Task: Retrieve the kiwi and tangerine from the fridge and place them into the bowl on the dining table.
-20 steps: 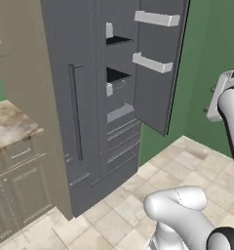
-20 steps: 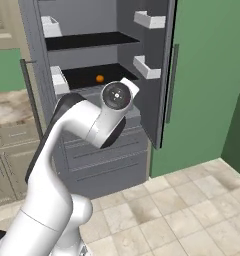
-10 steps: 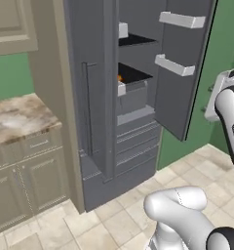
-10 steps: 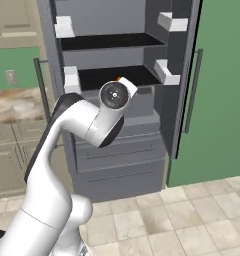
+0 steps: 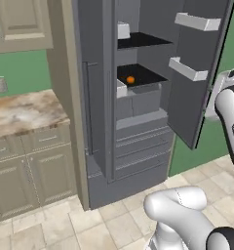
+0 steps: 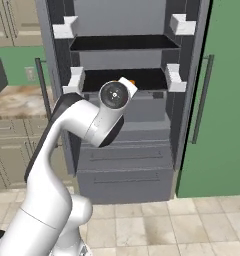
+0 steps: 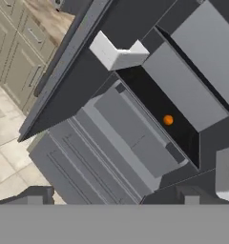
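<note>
Two slate-grey doors of the tall, flat-fronted fridge stood swung wide, baring a dark interior with black shelves and blocky white door bins. On the lower shelf sat the small bright orange tangerine, smooth and round, alone and well apart from the bins, near the shelf's middle. Below it ran a grey crisper box and plain drawer fronts with thin grooves.

From the left base camera the fruit was plain to see; from the right base camera the white arm's round dark-capped joint stood right in front of it, leaving just an orange sliver at the joint's upper edge. The hand camera, rolled askew, looked onto the same shelf, the tangerine a small dot far off.

Beside the fridge were beige panelled cabinets under a brown marbled counter, green wall, and pale stone floor tiles. The gripper was spread wide and grasped nothing, well short of the fruit.
</note>
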